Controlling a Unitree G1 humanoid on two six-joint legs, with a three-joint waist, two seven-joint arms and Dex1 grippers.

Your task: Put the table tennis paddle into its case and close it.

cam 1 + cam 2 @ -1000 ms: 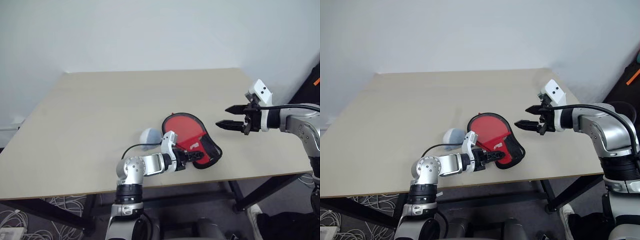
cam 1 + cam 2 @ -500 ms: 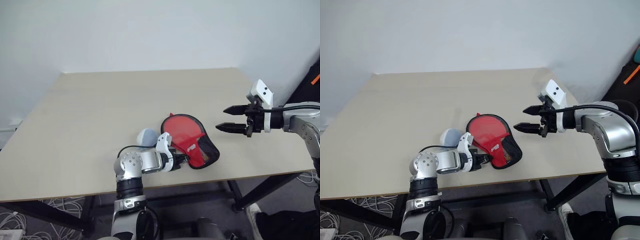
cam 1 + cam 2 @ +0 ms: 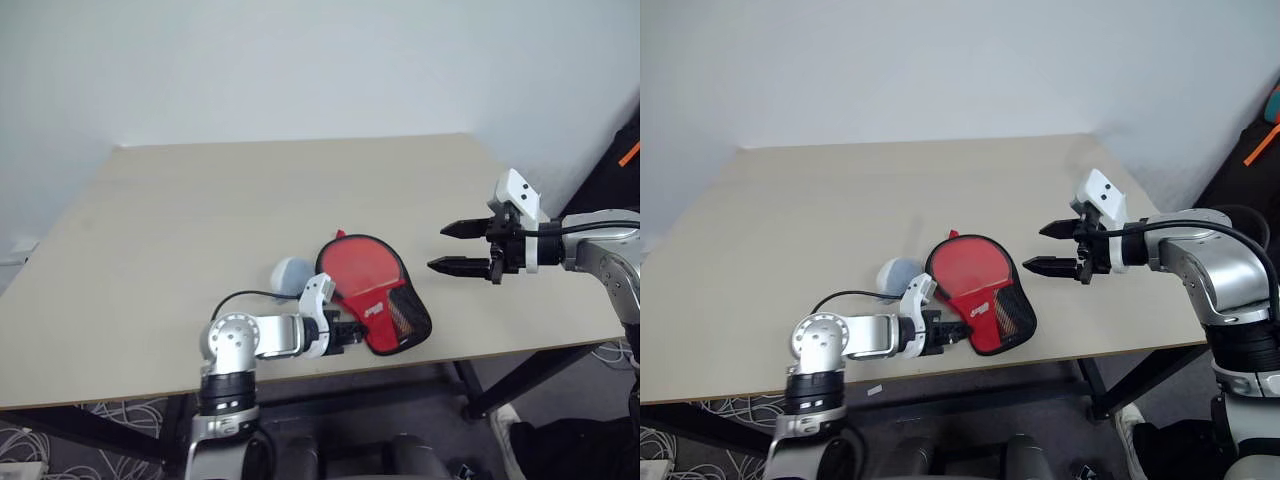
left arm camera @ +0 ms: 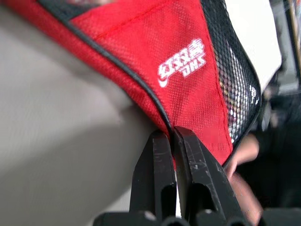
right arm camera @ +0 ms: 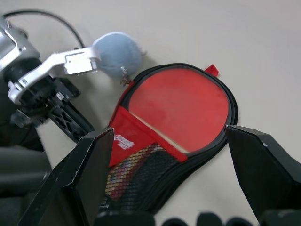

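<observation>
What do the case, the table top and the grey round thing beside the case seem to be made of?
The case: soft woven fabric with black piping, a red patch and a black open mesh panel; the weave and holes show in the left wrist view. The table: pale matte board, probably laminate or wood; no grain shows. The grey round thing: dull and slightly fuzzy, perhaps fabric or felt; the material is uncertain.

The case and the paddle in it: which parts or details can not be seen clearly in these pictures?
- Paddle handle: right wrist view, mostly covered by the red patch and mesh.
- Case zipper: head views, too small to tell if closed.
- What the left pincer pinches at the case edge: left wrist view, hidden between its fingers.
- Grey ball: left arm partly covers it.
</observation>
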